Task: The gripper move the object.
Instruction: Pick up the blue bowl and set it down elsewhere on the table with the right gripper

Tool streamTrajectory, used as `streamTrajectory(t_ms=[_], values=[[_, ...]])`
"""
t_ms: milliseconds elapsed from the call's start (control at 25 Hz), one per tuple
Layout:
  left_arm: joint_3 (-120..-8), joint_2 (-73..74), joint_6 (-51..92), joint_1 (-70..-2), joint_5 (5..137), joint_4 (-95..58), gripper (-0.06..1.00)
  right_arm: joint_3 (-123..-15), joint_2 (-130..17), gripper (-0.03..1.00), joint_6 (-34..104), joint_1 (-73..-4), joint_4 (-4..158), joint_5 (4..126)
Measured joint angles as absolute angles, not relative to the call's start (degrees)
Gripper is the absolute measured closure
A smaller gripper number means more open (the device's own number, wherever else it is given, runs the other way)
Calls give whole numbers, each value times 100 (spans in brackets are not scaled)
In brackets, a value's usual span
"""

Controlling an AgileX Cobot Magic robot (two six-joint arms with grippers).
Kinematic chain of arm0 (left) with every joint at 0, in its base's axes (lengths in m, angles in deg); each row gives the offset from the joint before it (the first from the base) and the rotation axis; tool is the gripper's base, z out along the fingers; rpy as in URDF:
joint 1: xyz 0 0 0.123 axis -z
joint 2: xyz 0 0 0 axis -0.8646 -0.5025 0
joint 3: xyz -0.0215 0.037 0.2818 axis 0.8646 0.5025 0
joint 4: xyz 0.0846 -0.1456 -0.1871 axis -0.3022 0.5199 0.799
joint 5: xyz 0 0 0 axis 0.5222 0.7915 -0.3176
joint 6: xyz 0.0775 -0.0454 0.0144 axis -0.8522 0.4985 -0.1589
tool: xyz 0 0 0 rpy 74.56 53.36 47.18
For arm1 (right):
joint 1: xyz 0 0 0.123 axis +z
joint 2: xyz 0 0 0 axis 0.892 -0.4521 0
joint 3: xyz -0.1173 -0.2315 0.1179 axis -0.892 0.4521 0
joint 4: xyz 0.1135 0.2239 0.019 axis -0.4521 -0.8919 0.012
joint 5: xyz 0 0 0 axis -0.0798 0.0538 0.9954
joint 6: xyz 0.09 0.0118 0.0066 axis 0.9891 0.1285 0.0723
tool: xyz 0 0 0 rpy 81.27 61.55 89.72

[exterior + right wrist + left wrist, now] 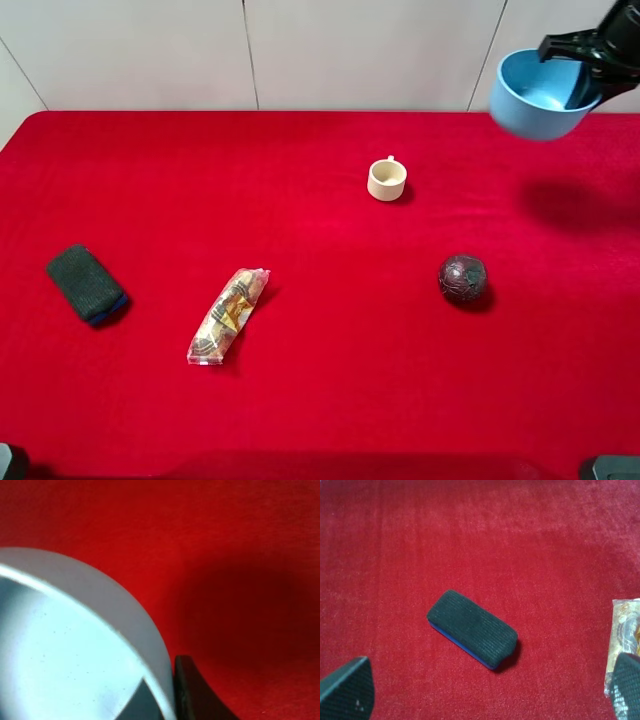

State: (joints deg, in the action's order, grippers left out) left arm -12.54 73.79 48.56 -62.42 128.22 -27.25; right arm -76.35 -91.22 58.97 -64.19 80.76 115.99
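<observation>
The light blue bowl [535,95] hangs tilted in the air at the far right, high above the red table [320,400]. My right gripper [590,75] is shut on the bowl's rim, one finger inside and one outside. In the right wrist view the bowl [75,645] fills the lower left beside a black finger [195,695]. My left gripper [490,695] is open and empty, its fingertips [347,690] spread wide over the table near a dark eraser block [472,629].
A cream cup [387,179] stands mid-table. A dark ball [462,279] lies right of centre. A snack packet [228,315] and the dark eraser block [87,284] lie on the left. The bowl's shadow [575,205] falls on the cloth at right.
</observation>
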Motion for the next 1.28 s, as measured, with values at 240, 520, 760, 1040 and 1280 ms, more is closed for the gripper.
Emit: streamTrajectory(t_ms=[240,520,760,1040,1280], values=[[-1254,7379,4856,-6242,12822,-2725,1,-7635,-9107,99,5883,-5528,8057,11685],[-1254,7379,4856,-6242,12822,-2725,1,-7635,-9107,99,5883,-4384,7946,11735],[-1254,7379,4856,-6242,12822,-2725,1,-7927,-9107,99,5926,-3395,7853,11807],[-1254,7379,4856,-6242,12822,-2725,1,-8883,-9499,99,6099,-2457,7814,12281],[-1254,7379,4856,-6242,12822,-2725,1,-10145,-10442,99,6114,-1854,7814,12542]])
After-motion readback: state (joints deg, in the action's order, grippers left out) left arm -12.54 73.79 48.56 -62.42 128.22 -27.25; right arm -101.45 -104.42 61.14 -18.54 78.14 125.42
